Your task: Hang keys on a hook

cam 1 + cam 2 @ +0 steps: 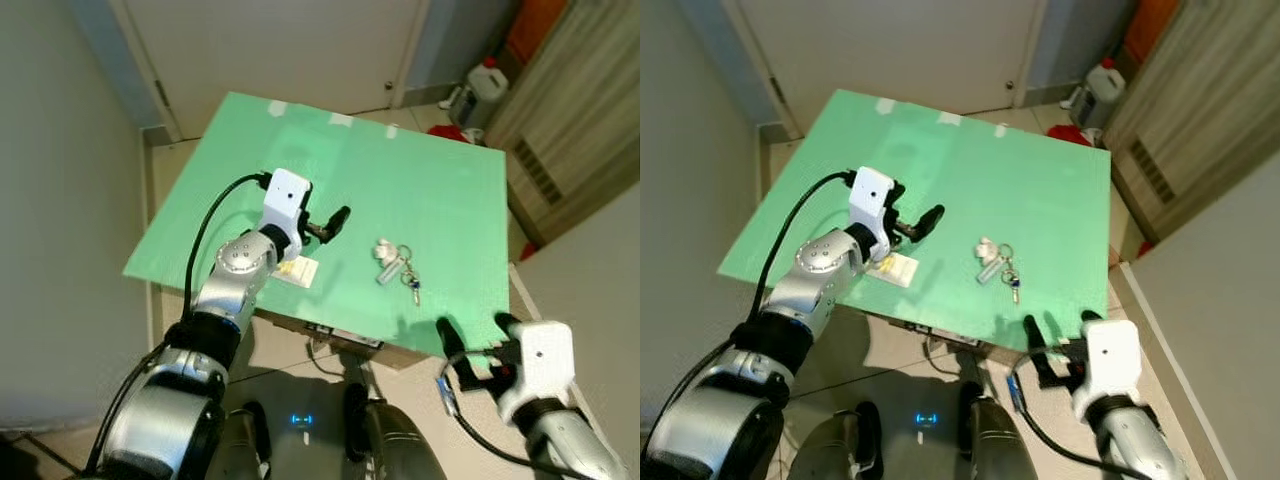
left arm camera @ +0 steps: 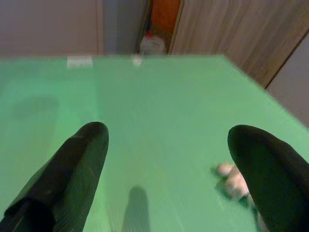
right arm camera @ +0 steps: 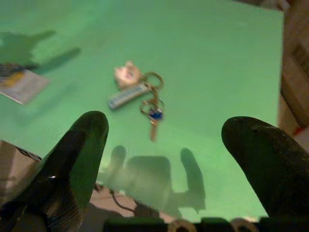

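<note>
Lying flat on the green tabletop (image 1: 420, 190), toward its near right part: a bunch of keys (image 1: 396, 265). Showing a pale rounded fob, a long whitish tag, several thin metal rings, and one small key with a blue head pointing toward the near edge. Sitting between the two grippers, touching neither.

Hovering over the near left part of the tabletop: left gripper (image 1: 331, 224), reaching out from a white wrist block, fingers pointing toward the far edge and spread wide apart, gripping nothing. Looking along it in the left wrist view, two black fingers (image 2: 72, 169) framing bare green surface, with the pale fob appearing blurred beside one finger.

Hanging just off the near right edge of the tabletop, higher than the surface: right gripper (image 1: 476, 335), fingers standing well apart and gripping nothing. Looking along it in the right wrist view, keys (image 3: 140, 94) lying ahead between the two black fingers (image 3: 77, 159), with gripper shadows falling on the green near edge.

Resting under the left wrist near the front edge: a small white and yellow card (image 1: 297, 270), partly covered by the arm, print too small for reading.

Standing beyond the far right corner on the floor: a white jug (image 1: 484, 85), with a red item beside it, hard to make out. Rising behind the table: a white door (image 1: 290, 40), cut off by the top edge.
</note>
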{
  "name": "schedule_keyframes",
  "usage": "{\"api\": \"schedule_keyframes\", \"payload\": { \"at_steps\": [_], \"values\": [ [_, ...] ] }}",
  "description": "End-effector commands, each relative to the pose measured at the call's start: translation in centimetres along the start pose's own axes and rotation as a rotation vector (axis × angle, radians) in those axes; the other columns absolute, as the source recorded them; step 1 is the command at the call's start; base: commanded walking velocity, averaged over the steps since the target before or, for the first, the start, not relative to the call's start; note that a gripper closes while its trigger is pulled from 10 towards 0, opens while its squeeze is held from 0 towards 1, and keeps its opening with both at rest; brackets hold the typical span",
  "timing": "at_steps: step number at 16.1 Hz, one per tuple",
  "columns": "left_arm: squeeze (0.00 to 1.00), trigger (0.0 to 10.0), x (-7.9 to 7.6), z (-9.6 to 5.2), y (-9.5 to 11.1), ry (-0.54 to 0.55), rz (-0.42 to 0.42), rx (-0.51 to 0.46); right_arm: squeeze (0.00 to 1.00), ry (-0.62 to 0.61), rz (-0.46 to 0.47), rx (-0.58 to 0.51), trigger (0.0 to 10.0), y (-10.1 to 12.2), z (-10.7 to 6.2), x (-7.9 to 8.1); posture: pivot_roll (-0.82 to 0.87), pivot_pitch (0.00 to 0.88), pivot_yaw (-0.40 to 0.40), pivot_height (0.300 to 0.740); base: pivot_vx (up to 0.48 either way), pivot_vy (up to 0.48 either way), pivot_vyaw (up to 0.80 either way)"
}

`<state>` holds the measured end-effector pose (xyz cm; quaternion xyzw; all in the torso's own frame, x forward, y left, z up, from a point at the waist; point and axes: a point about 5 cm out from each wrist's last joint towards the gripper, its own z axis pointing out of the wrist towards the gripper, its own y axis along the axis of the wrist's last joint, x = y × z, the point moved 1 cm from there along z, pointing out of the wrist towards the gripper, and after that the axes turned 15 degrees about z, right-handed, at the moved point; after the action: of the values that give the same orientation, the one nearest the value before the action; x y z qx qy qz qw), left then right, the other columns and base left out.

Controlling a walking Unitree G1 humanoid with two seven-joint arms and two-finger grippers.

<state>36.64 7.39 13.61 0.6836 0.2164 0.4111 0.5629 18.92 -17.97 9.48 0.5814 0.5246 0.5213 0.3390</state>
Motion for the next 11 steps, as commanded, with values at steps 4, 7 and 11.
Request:
{"api": "schedule_keyframes", "payload": {
  "at_steps": [4,7,11],
  "values": [
    [0.00,10.0,-2.4,0.2,3.3,-0.072,0.068,-0.160,0.00,-0.004,0.019,0.025,10.0,-0.6,0.8,0.1,-0.28,0.236,-0.024,0.740,0.335,-0.310,0.00],
    [0.00,10.0,-3.3,-0.1,3.7,-0.116,0.088,-0.184,0.00,0.015,0.021,0.028,10.0,-0.7,1.6,0.6,-0.27,0.238,-0.024,0.740,0.358,-0.315,0.00],
    [0.00,10.0,-5.1,-0.9,4.7,-0.176,0.057,-0.239,0.00,0.055,0.024,0.047,10.0,-1.0,2.4,1.6,-0.25,0.245,-0.022,0.736,0.218,-0.282,0.00]
  ]
}}
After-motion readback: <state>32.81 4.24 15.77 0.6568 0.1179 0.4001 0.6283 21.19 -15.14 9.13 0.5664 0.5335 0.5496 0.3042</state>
